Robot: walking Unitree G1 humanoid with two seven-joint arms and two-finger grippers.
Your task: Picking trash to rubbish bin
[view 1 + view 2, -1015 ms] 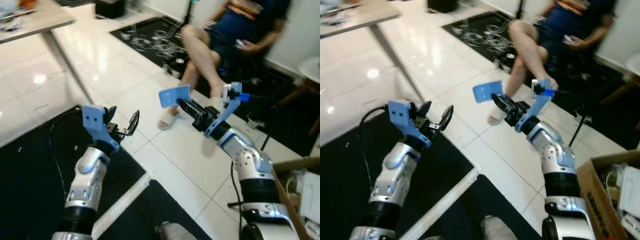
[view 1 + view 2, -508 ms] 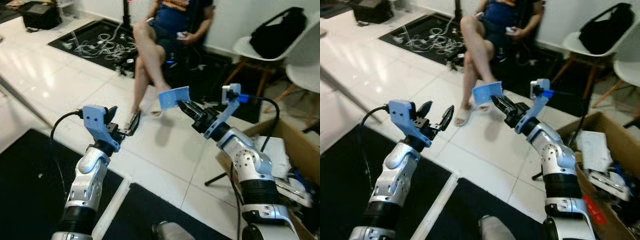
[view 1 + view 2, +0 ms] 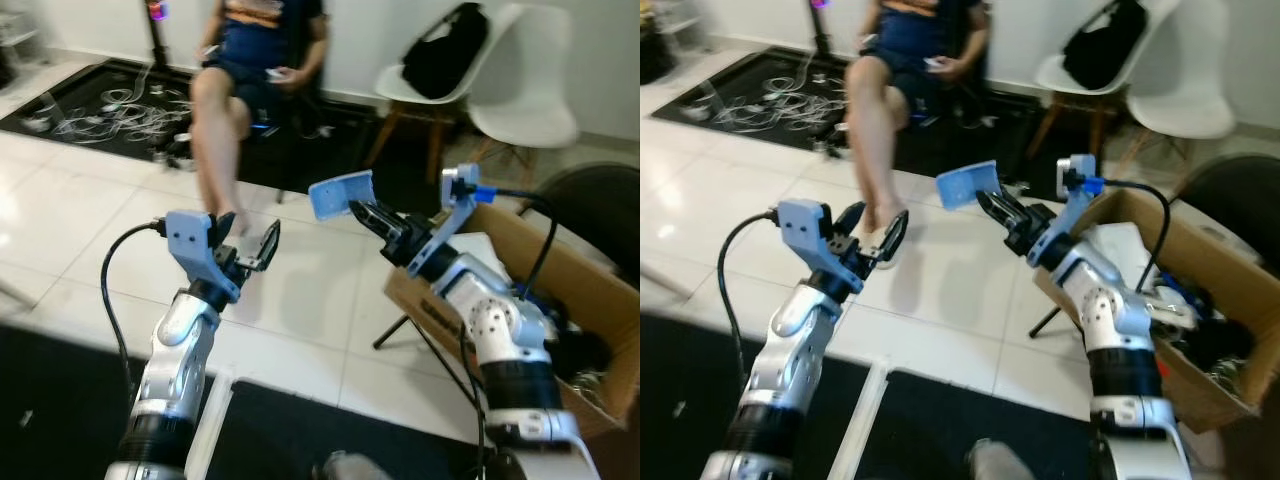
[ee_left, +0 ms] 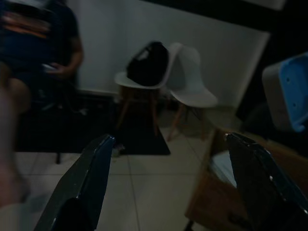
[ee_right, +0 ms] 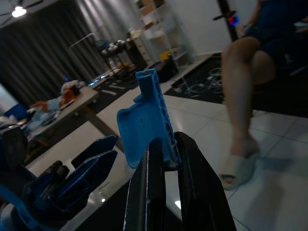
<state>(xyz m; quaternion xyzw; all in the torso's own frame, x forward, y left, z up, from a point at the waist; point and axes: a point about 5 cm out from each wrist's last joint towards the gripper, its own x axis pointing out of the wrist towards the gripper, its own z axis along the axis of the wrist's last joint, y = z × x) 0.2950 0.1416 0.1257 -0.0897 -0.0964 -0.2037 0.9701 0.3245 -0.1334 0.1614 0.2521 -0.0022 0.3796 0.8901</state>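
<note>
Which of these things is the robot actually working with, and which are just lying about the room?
Part of the job:
- blue plastic piece, pinched in the right claw
- left claw, open and holding nothing
- cardboard box of junk at the robot's right, possibly the bin

Just lying about:
- white chairs
- black bag on one chair
- tangled cables on a black mat
- seated person

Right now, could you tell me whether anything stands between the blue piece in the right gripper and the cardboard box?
Nothing visible does. The right gripper holds the blue plastic piece in the air, and the open cardboard box sits just to the robot's right of it.
</note>
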